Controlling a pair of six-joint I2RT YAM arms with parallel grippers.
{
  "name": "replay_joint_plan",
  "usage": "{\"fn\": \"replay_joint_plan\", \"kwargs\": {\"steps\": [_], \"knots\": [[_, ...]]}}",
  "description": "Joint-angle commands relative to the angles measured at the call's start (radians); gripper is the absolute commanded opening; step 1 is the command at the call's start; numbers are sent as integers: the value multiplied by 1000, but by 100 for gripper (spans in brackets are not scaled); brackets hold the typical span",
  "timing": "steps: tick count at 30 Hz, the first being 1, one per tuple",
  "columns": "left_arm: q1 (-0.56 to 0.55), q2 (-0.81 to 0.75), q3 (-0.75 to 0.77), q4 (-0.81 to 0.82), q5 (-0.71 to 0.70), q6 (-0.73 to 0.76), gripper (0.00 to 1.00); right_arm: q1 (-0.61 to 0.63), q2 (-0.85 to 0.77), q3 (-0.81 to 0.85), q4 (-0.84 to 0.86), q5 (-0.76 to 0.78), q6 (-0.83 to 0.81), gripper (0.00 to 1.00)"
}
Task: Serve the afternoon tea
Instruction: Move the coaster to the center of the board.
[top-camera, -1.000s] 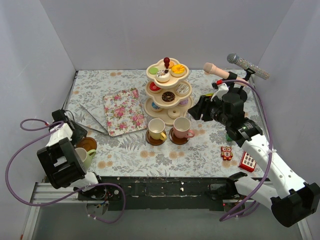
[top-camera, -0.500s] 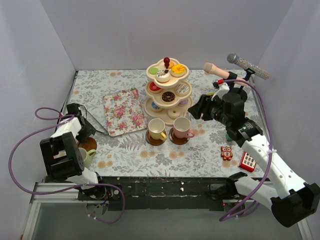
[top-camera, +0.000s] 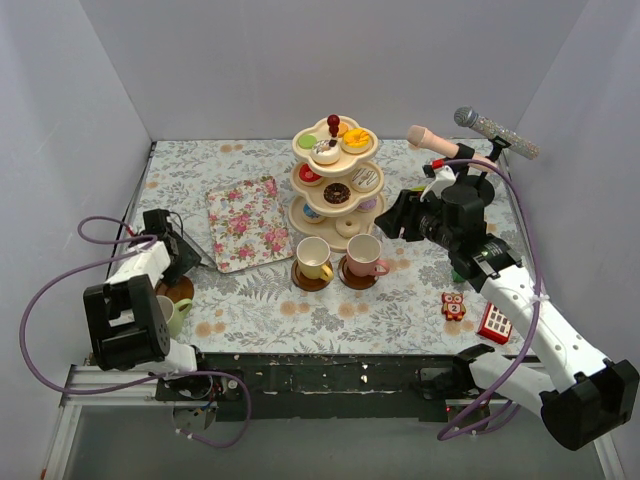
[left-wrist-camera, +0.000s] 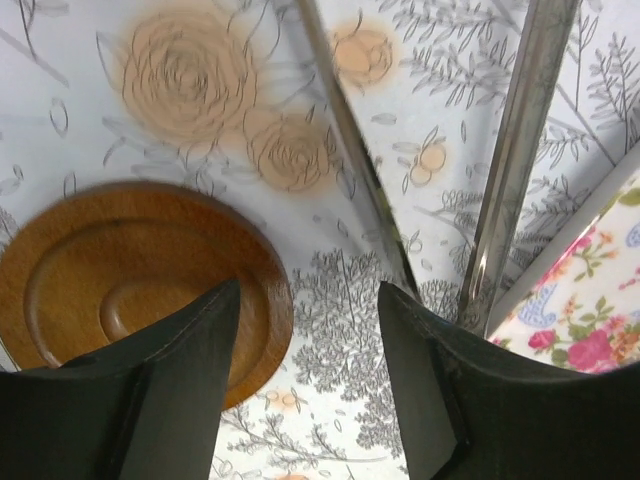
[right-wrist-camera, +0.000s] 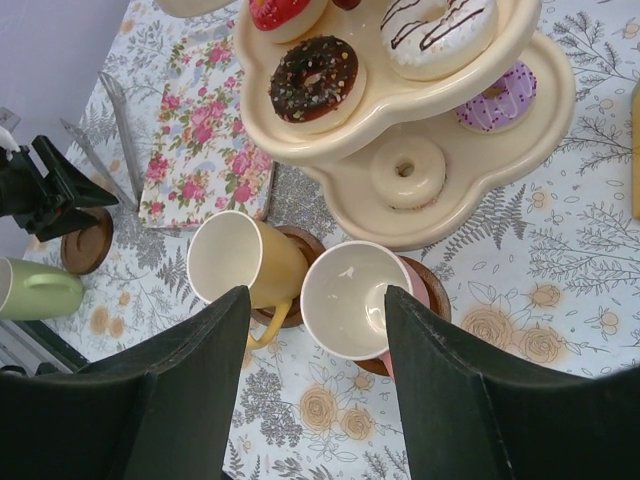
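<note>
Stand (top-camera: 335, 185): upright at the 12 o'clock half of the tabletop (top-camera: 260, 300), red knob on top, donuts and cakes on all three tiers.
Donuts: chocolate donut (right-wrist-camera: 313, 70) on the middle tier; cream donut (right-wrist-camera: 405, 170) and purple donut (right-wrist-camera: 497, 95) on the bottom tier.
Cups: yellow cup (top-camera: 314, 256) and pink cup (top-camera: 363, 252) each sit on a saucer, side by side, just at 6 o'clock of the stand; green cup (top-camera: 172, 312) is at 8 o'clock, by the left arm's base.
Bare saucer (left-wrist-camera: 130, 290): just at 12 o'clock of the green cup.
Left fingers (left-wrist-camera: 190, 380): spread, holding nothing, one tip over the bare saucer's rim.
Right fingers (right-wrist-camera: 200, 380): spread, holding nothing, above the yellow and pink cups, at 4 o'clock of the stand.
Tongs (left-wrist-camera: 520, 150): flat on the tabletop between the bare saucer and the tray.
Tray (top-camera: 245, 222): floral, at 9 o'clock of the stand.
</note>
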Motion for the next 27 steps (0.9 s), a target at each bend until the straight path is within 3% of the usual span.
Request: {"fn": "replay_joint_plan", "kwargs": {"steps": [1,6,10,19,27], "knots": [[-10,-111,-68,-53,-40,-77,59,-4,2,-11,47,-7,3,64],[-10,-215,-105,-80,-69,-133,65,-4,6,-11,55,-13,7,64],[-9,-188,-111,-75,-91,-136,71,-5,4,-14,53,-13,6,64],[-10,-38,-88,-6,-51,-116,70,-7,-10,-31,52,-2,6,64],[-61,-35,-137,29,39,-133,63,-7,12,-31,73,-22,16,64]]}}
